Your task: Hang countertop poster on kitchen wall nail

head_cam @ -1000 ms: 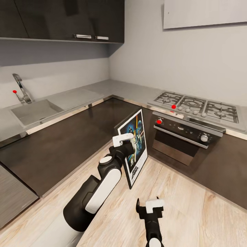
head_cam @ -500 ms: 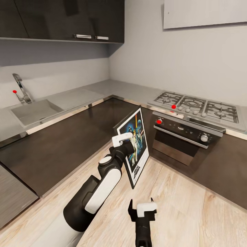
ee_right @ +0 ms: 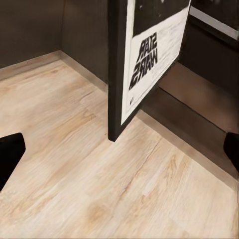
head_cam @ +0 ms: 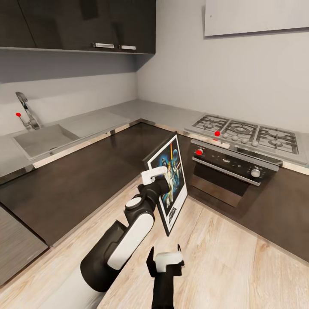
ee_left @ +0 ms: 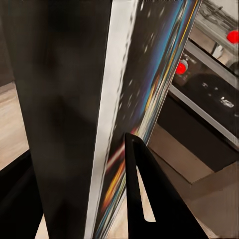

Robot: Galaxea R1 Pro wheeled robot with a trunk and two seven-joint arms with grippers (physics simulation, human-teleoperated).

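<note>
Shifted since a second ago: the right gripper (head_cam: 164, 256) has slid leftward and lower, toward the robot's middle; the poster (head_cam: 170, 180) has tipped slightly and sits a touch higher.

Poster: upright, held in the air over the wood floor (head_cam: 223, 257), clear of the kitchen countertop (head_cam: 103, 118), in front of the dark corner cabinets (head_cam: 86, 171) and just left of the oven (head_cam: 231, 169). Printed face turned toward the oven side; "STAR WARS" lettering at its lower end, seen in the right wrist view (ee_right: 144, 55).

Left gripper (head_cam: 155, 177): clamped on the poster's near edge, one finger (ee_left: 142, 194) lying across the printed face, frame edge between the jaws.

Right gripper: jaws spread apart, holding nothing, low over the floor, below the poster and apart from it.

Countertop: pale grey, L-shaped, carrying a sink (head_cam: 40, 139) with tap (head_cam: 26, 112) on the left run and a gas hob (head_cam: 246, 134) on the right run.

Wall: light grey; pale panel (head_cam: 257, 15) high at right with one small dark dot (head_cam: 210, 16) near its left edge, too small to identify.
</note>
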